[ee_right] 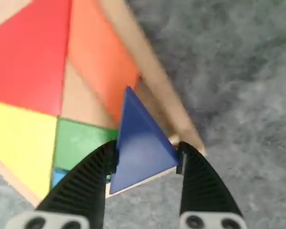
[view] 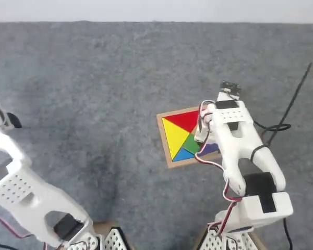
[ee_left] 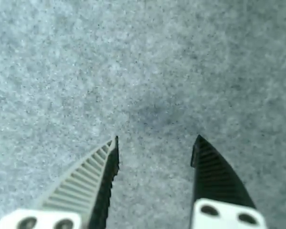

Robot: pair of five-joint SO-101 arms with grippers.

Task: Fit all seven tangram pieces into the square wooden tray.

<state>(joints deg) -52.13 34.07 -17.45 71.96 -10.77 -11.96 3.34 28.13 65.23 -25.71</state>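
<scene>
At the left, the left gripper [ee_left: 157,143] hangs over bare grey carpet [ee_left: 143,57]. Its fingers are spread with nothing between them. It looks parked well away from the work so that it does not crowd the other arm.

Farther right, the square wooden tray [view: 164,139] lies on the carpet beneath the right gripper [ee_right: 145,153]. Beyond those fingertips lie a red triangle [ee_right: 33,57] and an orange piece [ee_right: 100,62] set against the tray's rim. Off to one side of the fingers lie a yellow triangle [ee_right: 24,143], a green piece [ee_right: 81,140] and a small light-blue piece [ee_right: 59,177]. A patch of bare wood shows between them, just ahead of the fingertips.

The right fingers pinch a dark blue triangle [ee_right: 138,138] by two of its sides, its point aimed forward at the orange piece. That grip probably leaves the underside free to drop into the remaining gap. A pale lower edge shows, so the triangle seems not yet seated.
</scene>
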